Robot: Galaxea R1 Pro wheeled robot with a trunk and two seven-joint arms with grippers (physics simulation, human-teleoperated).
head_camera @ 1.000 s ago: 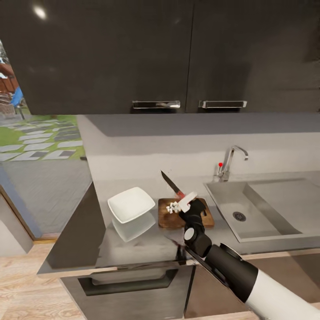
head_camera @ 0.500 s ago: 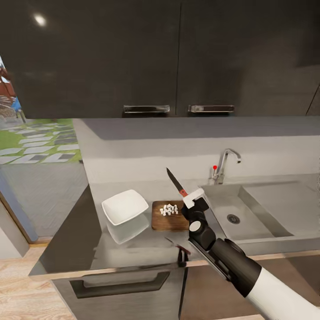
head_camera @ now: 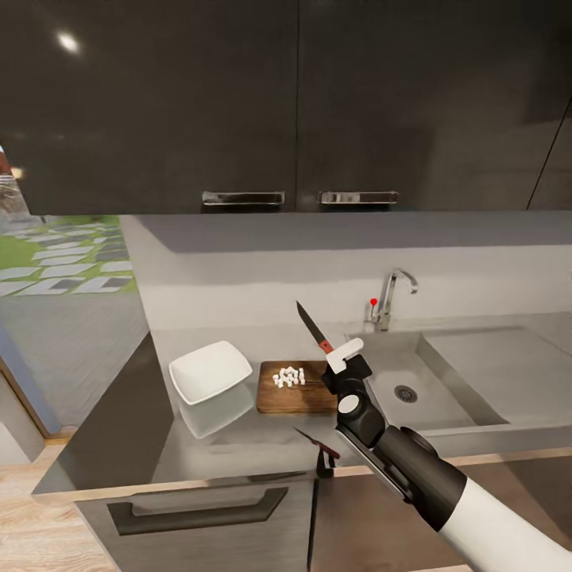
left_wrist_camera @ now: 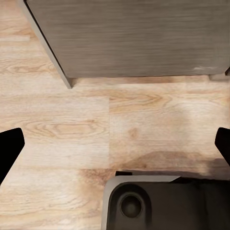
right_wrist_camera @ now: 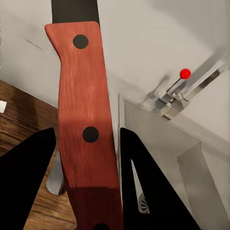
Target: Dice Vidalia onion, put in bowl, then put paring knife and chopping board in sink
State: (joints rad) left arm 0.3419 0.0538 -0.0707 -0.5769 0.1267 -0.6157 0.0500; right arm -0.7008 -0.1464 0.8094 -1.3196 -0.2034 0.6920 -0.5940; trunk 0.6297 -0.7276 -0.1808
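Kitchen: grey countertop [head_camera: 238, 445] under dark wall cabinets [head_camera: 286, 103], wood floor [left_wrist_camera: 72, 124] below.
Sink [head_camera: 469, 381]: we see the basin bare, with the tap [head_camera: 388, 298] behind it.
Whole onion: we judge it already cut up.
Diced onion [head_camera: 289, 376]: small white cubes heaped on the chopping board [head_camera: 295, 387]; none yet in the bowl [head_camera: 209, 371].
Bowl: sits just beside the board, on the side away from the sink.
Knife [head_camera: 315, 331]: we hold it in our right gripper [head_camera: 343, 359], raised above the board's sink-side end, blade pointing up and away.
Right fingers: closed on the red handle, one either side, as our right wrist view shows.
Left gripper [left_wrist_camera: 115, 148]: fingers spread wide, nothing between them, facing the floor.
Remaining, in our judgement: cubes to bowl, then knife and board to sink.
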